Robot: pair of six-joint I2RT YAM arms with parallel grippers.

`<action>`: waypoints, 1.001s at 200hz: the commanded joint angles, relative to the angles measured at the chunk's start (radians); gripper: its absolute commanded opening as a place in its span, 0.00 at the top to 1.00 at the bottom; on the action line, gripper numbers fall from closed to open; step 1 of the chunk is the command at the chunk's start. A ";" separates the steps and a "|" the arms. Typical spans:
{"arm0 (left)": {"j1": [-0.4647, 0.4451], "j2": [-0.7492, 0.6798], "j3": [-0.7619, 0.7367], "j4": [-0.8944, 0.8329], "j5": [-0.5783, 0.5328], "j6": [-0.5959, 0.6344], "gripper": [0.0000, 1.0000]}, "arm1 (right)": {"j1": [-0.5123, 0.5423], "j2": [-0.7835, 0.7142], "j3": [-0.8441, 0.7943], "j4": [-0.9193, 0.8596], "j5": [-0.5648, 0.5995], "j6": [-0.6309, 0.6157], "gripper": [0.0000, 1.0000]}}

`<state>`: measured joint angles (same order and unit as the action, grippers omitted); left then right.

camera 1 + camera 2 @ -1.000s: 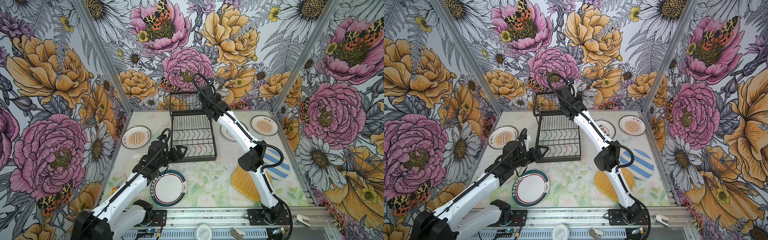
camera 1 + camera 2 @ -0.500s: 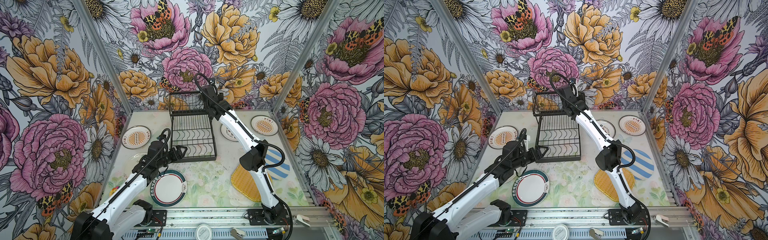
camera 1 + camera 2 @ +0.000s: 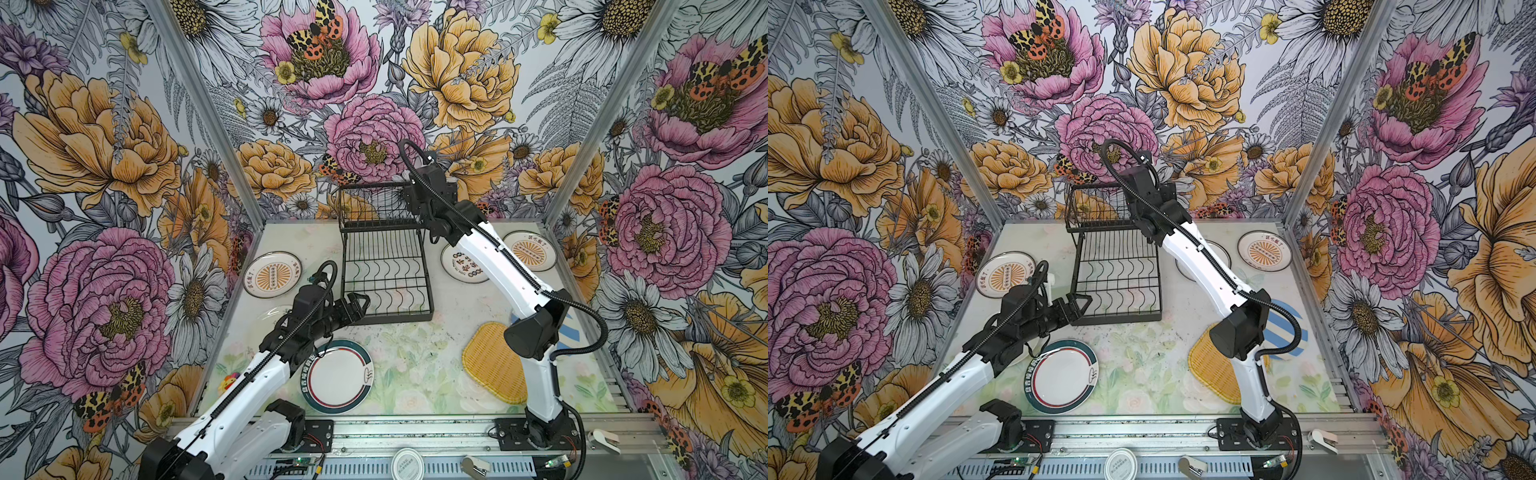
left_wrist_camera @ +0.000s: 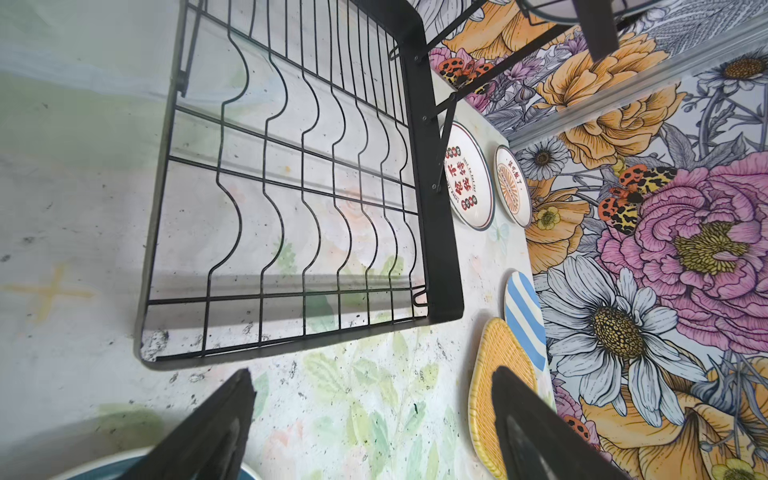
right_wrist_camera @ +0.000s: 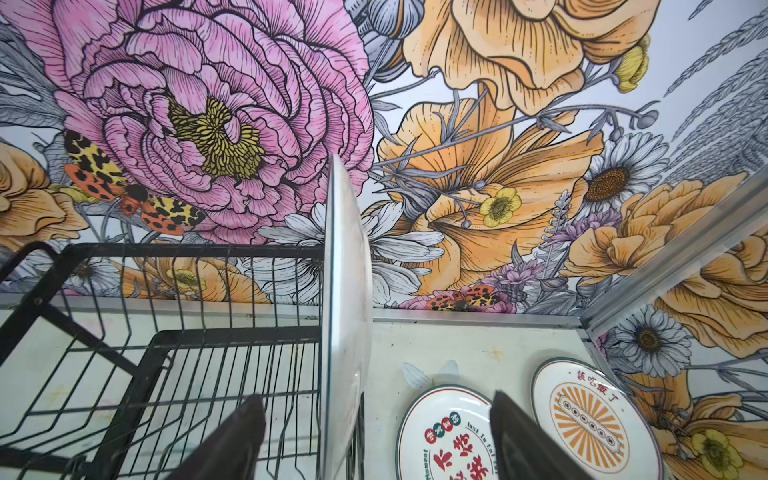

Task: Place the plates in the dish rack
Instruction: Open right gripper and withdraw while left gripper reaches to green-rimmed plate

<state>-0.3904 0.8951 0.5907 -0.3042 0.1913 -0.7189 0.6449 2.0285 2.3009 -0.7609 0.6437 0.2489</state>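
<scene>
The black wire dish rack (image 3: 386, 266) stands at the back middle of the table. A white plate (image 5: 345, 316) stands on edge in a slot of its raised upper tier. My right gripper (image 5: 376, 397) is open just in front of that plate, with its fingers on either side and not touching it. It hovers at the tier's right end (image 3: 411, 195). My left gripper (image 3: 357, 305) is open and empty at the rack's front left corner (image 4: 372, 371). Plates lying flat: a sunburst one (image 3: 272, 274), a teal-rimmed one (image 3: 338, 376), a red-character one (image 3: 461, 266), a second sunburst (image 3: 530, 251), a yellow woven one (image 3: 490, 365) and a blue-striped one (image 4: 525, 316).
Flowered walls close in the table on the left, back and right. A small round white lid (image 3: 407, 463) lies on the front rail. A pale round dish (image 3: 276, 313) shows partly under my left arm. My right arm passes over the red-character and blue-striped plates.
My right gripper has opened and let go of the white plate, which now stands by itself in the upper tier. My left arm has barely moved.
</scene>
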 commanded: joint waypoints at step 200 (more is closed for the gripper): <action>0.051 -0.143 -0.036 -0.674 -0.462 -0.284 0.01 | -0.061 -0.695 -1.117 0.077 -0.561 0.223 0.02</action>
<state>-0.3481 0.7300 0.5735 -0.9680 -0.2260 -0.9932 0.5976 1.3861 1.2163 -0.7364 0.1474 0.4343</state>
